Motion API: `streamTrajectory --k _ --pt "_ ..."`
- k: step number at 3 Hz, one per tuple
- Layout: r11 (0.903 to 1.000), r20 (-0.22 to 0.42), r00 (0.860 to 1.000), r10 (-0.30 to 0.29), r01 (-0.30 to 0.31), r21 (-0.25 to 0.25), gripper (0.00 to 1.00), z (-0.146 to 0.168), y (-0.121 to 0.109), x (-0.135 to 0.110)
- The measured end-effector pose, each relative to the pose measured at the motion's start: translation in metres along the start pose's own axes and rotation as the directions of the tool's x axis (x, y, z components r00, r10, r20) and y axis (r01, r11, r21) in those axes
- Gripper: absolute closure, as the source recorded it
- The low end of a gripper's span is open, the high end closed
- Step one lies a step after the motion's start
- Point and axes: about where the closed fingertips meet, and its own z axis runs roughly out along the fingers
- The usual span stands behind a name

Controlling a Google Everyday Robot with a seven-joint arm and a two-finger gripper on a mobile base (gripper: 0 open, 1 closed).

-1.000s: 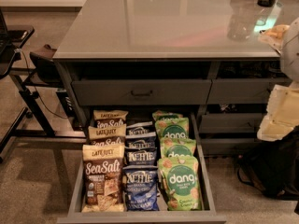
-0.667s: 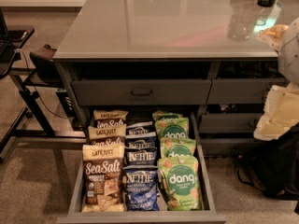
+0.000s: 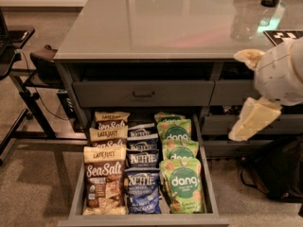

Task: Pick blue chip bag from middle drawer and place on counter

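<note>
- Leftward and lower since the earlier frame, the gripper (image 3: 239, 96) hangs at the right of the camera view, off the near right corner of the counter (image 3: 156, 22); the bags have not shifted.
- Its pale fingers (image 3: 253, 119) stand wide apart, holding nothing.
- Nearest in the centre row of the open middle drawer (image 3: 142, 220), the blue chip bag (image 3: 142, 190) touches a Sea Salt bag (image 3: 105, 183) on its left and a dang bag (image 3: 182, 186) on its right.
- Likely risks: tight, overlapping packing could make the jaws snag a neighbour or lift two blue bags, and the glossy film could slip.
</note>
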Motion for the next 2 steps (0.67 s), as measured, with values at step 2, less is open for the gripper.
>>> streamTrajectory --k 2 --pt "0.9985 0.13 0.991 0.043 -0.039 -0.04 0.0 0.087 -0.002 -0.001"
